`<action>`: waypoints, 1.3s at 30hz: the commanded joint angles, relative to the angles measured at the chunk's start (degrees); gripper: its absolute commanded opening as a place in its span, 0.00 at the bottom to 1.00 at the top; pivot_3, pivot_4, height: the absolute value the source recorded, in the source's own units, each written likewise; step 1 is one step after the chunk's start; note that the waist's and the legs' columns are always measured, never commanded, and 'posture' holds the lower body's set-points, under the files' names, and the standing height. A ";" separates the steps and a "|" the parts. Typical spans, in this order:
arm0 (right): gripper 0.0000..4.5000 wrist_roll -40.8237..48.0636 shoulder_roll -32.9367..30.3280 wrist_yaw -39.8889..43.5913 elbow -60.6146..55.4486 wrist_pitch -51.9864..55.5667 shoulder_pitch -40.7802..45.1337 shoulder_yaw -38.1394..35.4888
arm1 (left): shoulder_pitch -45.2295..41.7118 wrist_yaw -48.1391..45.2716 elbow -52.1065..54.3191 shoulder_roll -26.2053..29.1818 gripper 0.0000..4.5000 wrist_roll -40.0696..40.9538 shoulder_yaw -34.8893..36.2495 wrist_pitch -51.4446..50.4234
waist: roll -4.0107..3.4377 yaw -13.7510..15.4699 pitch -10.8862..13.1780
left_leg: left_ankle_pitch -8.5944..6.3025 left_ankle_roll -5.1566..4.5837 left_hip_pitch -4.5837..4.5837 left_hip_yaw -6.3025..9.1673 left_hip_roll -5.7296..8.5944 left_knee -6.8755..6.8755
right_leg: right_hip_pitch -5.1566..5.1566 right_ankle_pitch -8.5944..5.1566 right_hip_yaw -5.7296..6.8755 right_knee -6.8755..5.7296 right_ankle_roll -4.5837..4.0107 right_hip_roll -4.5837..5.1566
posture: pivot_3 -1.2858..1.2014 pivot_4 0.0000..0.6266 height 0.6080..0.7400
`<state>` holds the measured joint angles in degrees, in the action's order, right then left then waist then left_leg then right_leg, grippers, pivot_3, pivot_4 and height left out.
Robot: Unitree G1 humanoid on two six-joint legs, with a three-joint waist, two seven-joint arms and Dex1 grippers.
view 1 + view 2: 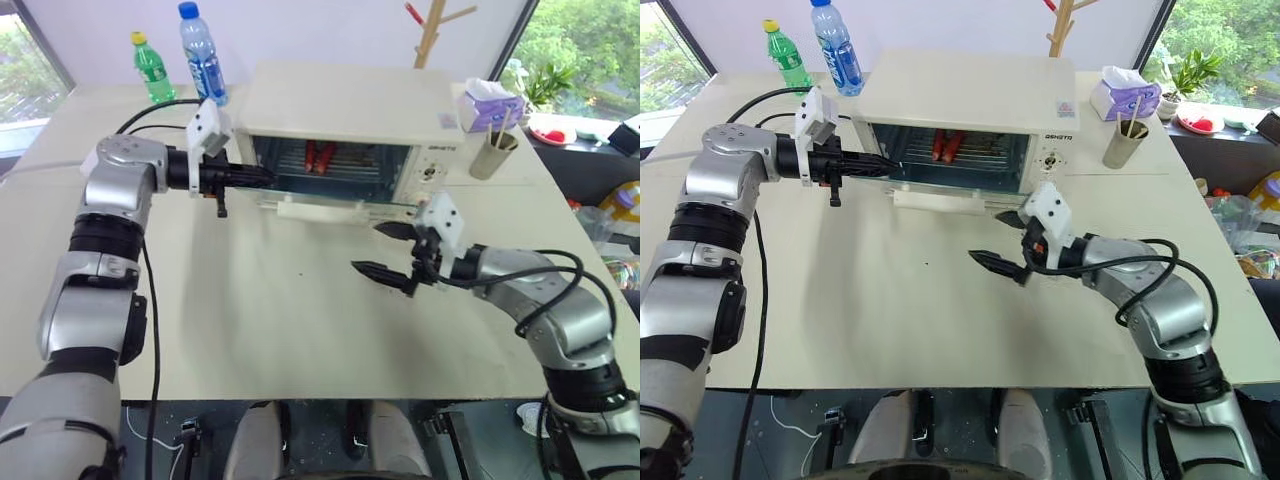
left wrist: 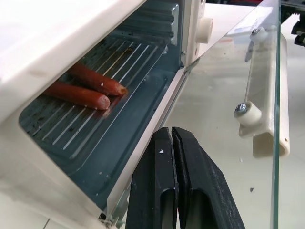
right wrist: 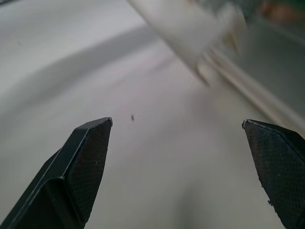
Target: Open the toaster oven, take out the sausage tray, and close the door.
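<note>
door partly open over the worktop, baring tray with sausages deep in oven. left gripper, jaws shut, at opening's left edge; right gripper, jaws wide, empty, clear of door.

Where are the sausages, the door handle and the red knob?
sausages (image 2: pixel 88 88): left wrist view, middle of the two lying inside the oven.
door handle (image 2: pixel 269 102): left wrist view, white bar on the open glass door.
red knob: too small to tell.
</note>
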<state>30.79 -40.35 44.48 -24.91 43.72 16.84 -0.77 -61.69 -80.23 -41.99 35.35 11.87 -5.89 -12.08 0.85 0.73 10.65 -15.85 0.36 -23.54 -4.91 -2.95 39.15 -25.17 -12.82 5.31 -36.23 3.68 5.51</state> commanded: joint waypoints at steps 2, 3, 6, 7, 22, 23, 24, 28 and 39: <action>1.00 7.40 -6.20 5.36 -7.87 2.69 -6.12 -8.44 | 2.95 -1.23 5.15 1.00 0.02 1.20 1.23 -2.00 | 0.01 0.01 0.00 | 0.00 0.00 0.00 0.02 0.00 0.00 | 0.01 0.00 0.00 0.01 0.00 0.00 | 0.52 0.24 0.87; 1.00 9.96 -7.28 6.54 -9.01 3.69 -7.50 -10.69 | 4.10 -1.48 6.48 1.16 0.02 1.52 1.26 -2.83 | 0.01 0.00 0.00 | 0.00 0.00 0.00 0.03 0.00 0.00 | 0.02 0.00 0.00 0.00 0.00 0.00 | 0.52 0.24 0.87; 1.00 16.35 -9.68 8.49 -10.99 6.14 -9.90 -16.98 | 8.16 -1.95 11.13 1.61 0.02 2.32 1.16 -4.94 | 0.05 -0.22 -0.02 | 0.00 0.00 0.06 0.04 -0.02 0.01 | 0.06 0.00 0.00 0.00 0.00 -0.01 | 0.52 0.24 0.87; 1.00 17.94 -10.42 8.60 -11.08 6.87 -10.14 -18.80 | 9.77 -1.95 12.88 1.70 0.02 2.60 1.04 -5.65 | 0.07 -0.22 -0.01 | 0.00 0.00 0.10 0.05 -0.02 0.01 | 0.09 0.00 0.00 -0.01 0.00 -0.01 | 0.52 0.24 0.87; 1.00 21.26 -13.99 6.07 -6.52 6.83 -8.37 -22.85 | 23.65 3.55 20.10 -0.32 0.02 -2.19 -3.23 -1.73 | 0.12 0.07 -0.05 | 0.00 -0.01 0.12 0.13 0.01 0.02 | 0.19 0.00 0.01 0.04 0.00 0.02 | 0.52 0.24 0.87; 1.00 21.06 -13.76 5.74 -6.51 6.55 -8.17 -22.37 | 23.87 4.24 19.62 -0.47 0.02 -2.70 -3.34 -0.93 | 0.12 0.06 -0.06 | 0.00 -0.01 0.13 0.14 0.01 0.02 | 0.20 0.00 0.01 0.04 -0.01 0.02 | 0.52 0.24 0.87; 1.00 20.97 -13.65 5.51 -6.50 6.36 -8.05 -22.07 | 23.96 4.66 19.31 -0.56 0.02 -2.96 -3.38 -0.40 | 0.12 0.06 -0.06 | 0.00 -0.01 0.14 0.13 0.01 0.02 | 0.20 0.00 0.01 0.04 -0.01 0.02 | 0.52 0.24 0.87; 1.00 19.44 -13.00 4.05 -5.42 4.87 -6.55 -20.01 | 22.81 6.45 19.13 -0.34 0.02 -1.62 -1.47 -1.64 | 0.12 0.01 -0.06 | -0.01 -0.01 0.15 0.14 0.01 0.03 | 0.22 0.00 0.01 0.04 0.00 0.02 | 0.52 0.24 0.87; 1.00 9.15 -8.39 -2.72 -1.32 -0.38 4.29 -9.13 | 20.02 5.73 36.44 9.23 0.99 20.18 13.99 -31.72 | 0.15 -0.14 -0.04 | 0.00 0.00 0.11 0.16 0.00 0.02 | 0.16 -0.01 0.02 0.02 0.00 0.02 | 0.52 0.24 0.87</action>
<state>41.80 -49.56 43.08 -25.76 45.12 19.31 -10.81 -40.99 -74.97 -9.50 43.07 27.34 4.39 -38.95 1.00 0.59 10.61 -15.85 0.35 -23.42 -4.75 -2.95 39.17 -25.01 -12.83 5.33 -36.21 3.69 5.53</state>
